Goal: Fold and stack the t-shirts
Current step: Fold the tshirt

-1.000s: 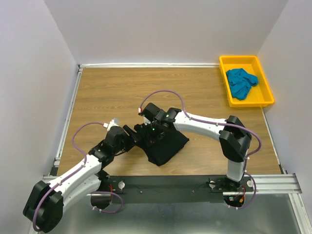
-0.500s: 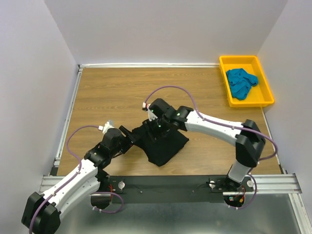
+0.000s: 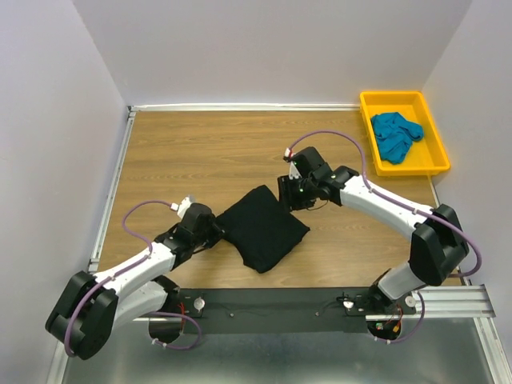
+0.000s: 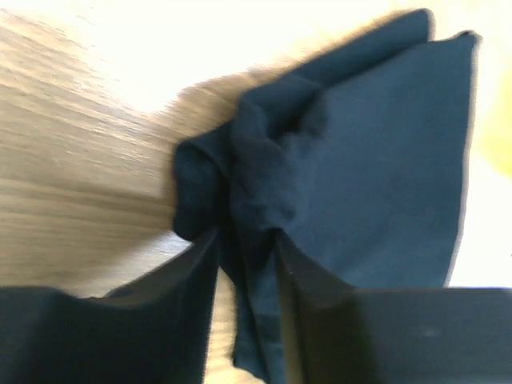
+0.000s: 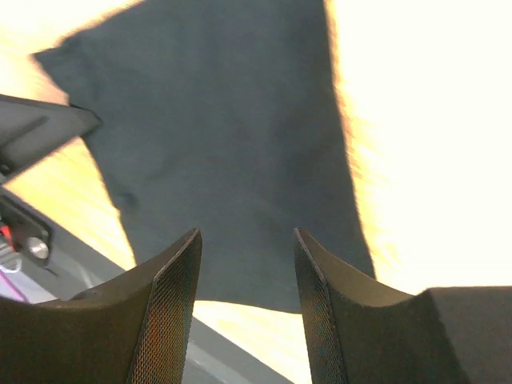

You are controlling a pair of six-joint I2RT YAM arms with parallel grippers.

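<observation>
Top external view: black t-shirt (image 3: pixel 266 230) folded into a rough diamond, lying flat on the wooden table (image 3: pixel 184 152), near the front edge and between the two arms. Left gripper (image 3: pixel 218 234) low at the shirt's left corner, in contact with the cloth. Right gripper (image 3: pixel 288 194) just beside the shirt's far right corner; height above the table not determinable from this angle. Teal-blue t-shirt (image 3: pixel 395 134) crumpled inside the yellow tray (image 3: pixel 404 97) at the far right corner of the table, well apart from both grippers and from the black t-shirt.

Left wrist view: fingers (image 4: pixel 188 276) set narrow, closing on a bunched fold of black cloth. Fabric gathered into a wrinkled lump just ahead of the tips, the remainder spread smoother toward the right. Bare wood grain to the left of the lump.

Right wrist view: fingers (image 5: pixel 172 304) spread wide, nothing held between them. Black cloth visible beyond the gap, smooth, not touched by either pad. Bright glare over the table on the right side; detail there unreadable.
</observation>
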